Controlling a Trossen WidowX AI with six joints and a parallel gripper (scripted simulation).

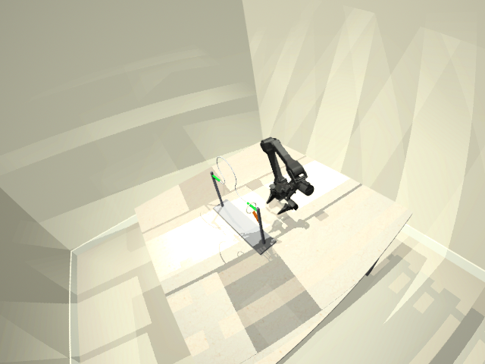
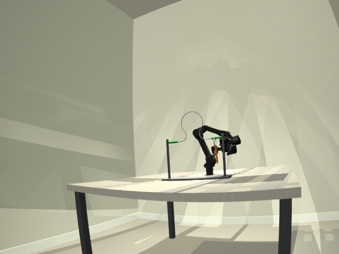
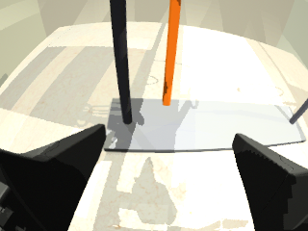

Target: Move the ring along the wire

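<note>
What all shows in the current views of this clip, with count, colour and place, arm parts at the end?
table: one, pale top with dark legs, under everything
base plate: one, grey, on the table
posts: two, dark, one near each plate end
wire: one, thin grey, curving between the posts
green parts: two, one beside each post
ring: one, pale, hanging on a green part
handle: one, orange, below the ring
arm: one, black, behind the plate
jaws: one pair, black, open
</note>
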